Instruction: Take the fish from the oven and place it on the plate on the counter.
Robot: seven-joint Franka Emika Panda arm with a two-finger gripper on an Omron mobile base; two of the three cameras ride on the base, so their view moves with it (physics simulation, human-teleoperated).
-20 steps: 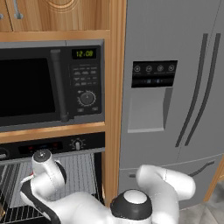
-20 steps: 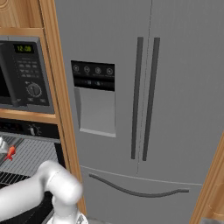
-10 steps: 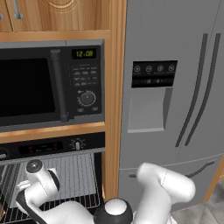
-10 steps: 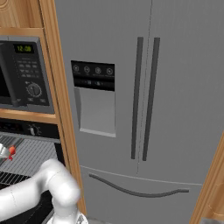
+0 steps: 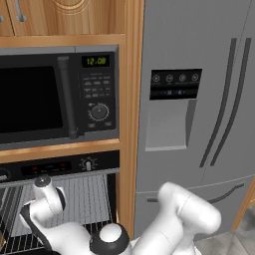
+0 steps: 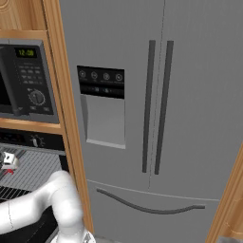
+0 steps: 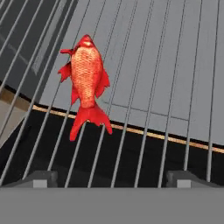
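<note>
The oven [image 5: 60, 199] stands open below the microwave [image 5: 55, 97] in the wooden cabinet column, and its wire rack [image 7: 144, 87] carries one fish [image 7: 86, 83], red-orange with a forked tail, lying flat across the wires. In the hand view the fish sits left of centre, its head toward the far side of the rack and its tail pointing back toward the near edge, where the tail fins hang over the rack's dark front part. The tool [image 7: 111, 178] is spread wide, holds nothing and touches nothing: its two dark fingertips [image 7: 39, 178] rise at the near edge of the hand view, well apart from each other, with the fish's tail above and between them but nearer the left one, clear of both. In the left base view the white arm [image 5: 169, 224] bends low and reaches left into the oven cavity, in front of the rack's grey wires. The oven's control strip shows two round knobs [image 5: 88, 164]. To the right of the cabinet column stands one grey refrigerator [image 6: 152, 118] with two long dark vertical handles [image 6: 156, 107] and a dispenser panel [image 6: 101, 111] on its left door. The microwave's green clock [image 5: 95, 61] glows above its keypad and single dial [image 5: 98, 111].
</note>
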